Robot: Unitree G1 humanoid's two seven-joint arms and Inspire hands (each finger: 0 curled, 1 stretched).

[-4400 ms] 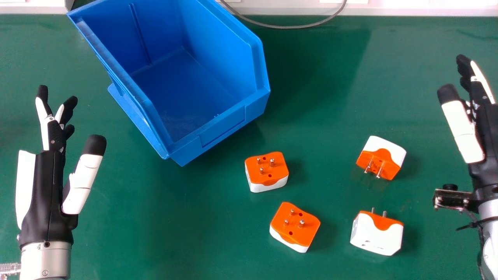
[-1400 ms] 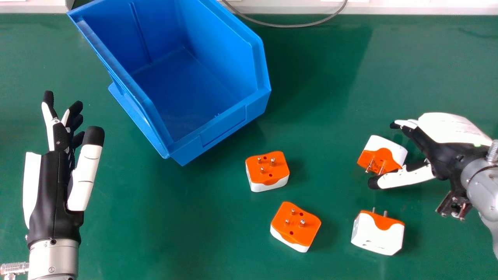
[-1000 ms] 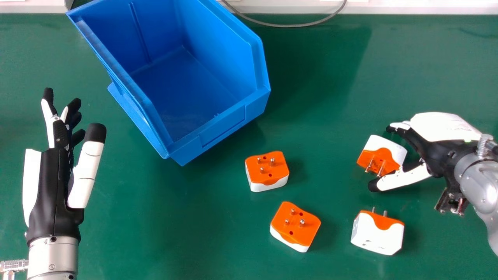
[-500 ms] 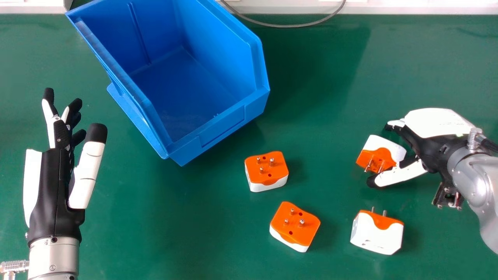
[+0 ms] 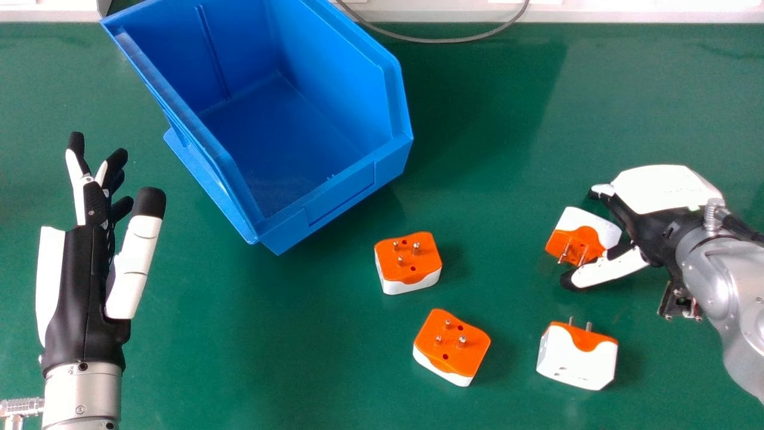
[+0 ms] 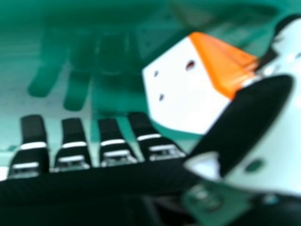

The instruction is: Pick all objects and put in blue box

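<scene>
The right hand's [image 5: 647, 230] fingers [image 6: 73, 141] are hanging open, with the thumb [image 5: 609, 269] lying alongside the nearest adapter [image 5: 591, 221], which is sitting on the green table [image 5: 286, 358]. Farther out, a white-faced adapter [image 5: 576, 361], a pins-up adapter [image 5: 450, 349] and its twin [image 5: 409, 263] are resting there too. Beyond them the blue box [image 5: 340, 197] is standing, and the left hand [image 5: 80, 286] is showing open fingers at the head view's left.
</scene>
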